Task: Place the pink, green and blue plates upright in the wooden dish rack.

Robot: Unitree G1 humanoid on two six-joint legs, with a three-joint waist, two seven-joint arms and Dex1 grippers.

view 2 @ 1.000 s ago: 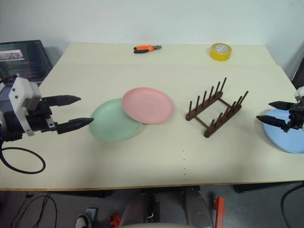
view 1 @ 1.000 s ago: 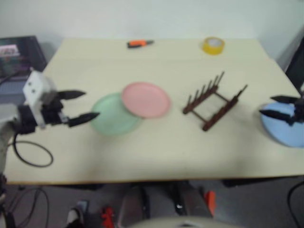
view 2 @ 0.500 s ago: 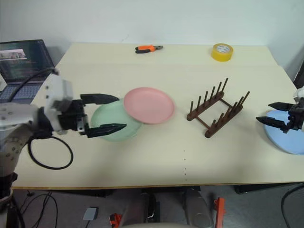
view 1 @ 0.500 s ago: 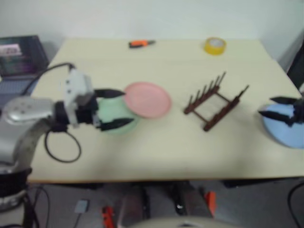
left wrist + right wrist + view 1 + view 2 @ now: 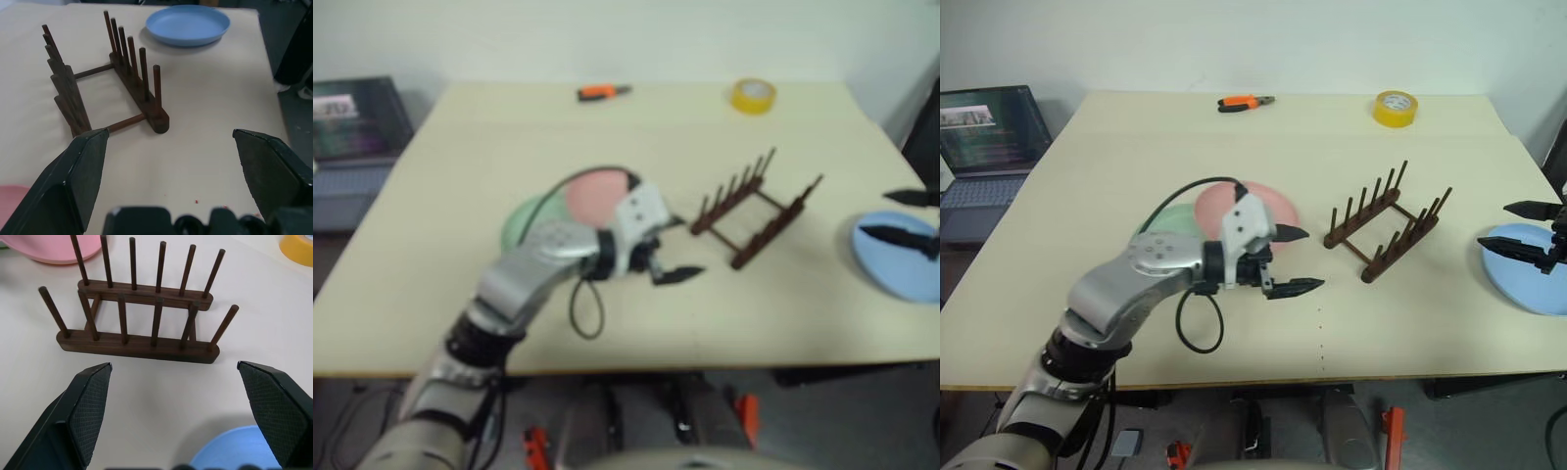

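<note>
The green plate (image 5: 1167,219) is lying flat on the table (image 5: 1116,157), at its left-centre, mostly hidden behind the left arm, and the pink plate (image 5: 1263,207) is overlapping its right edge, so the pink one is sitting slightly raised on that side. Both are looking like plain, shallow, round plates with a low upturned rim, probably light, rigid plastic: stiff enough to pinch by the edge, but smooth and likely to be slipping in narrow black fingers. The lifted rim of the pink plate is offering the easiest place to take hold.

The left gripper (image 5: 1291,260) is reaching across just in front of the pink plate, its two fingers spread wide and holding nothing, pointing toward the rack.

The wooden dish rack (image 5: 1388,232) is standing right of centre, dark brown, two rails joined by crossbars with thin upright pegs, all slots bare. It is looking light enough to be sliding if a plate is pushed against it.

The blue plate (image 5: 1528,264) is lying flat at the table's right edge, well apart from the rack. The right gripper (image 5: 1520,229) is hovering over it, fingers wide apart and holding nothing.
</note>
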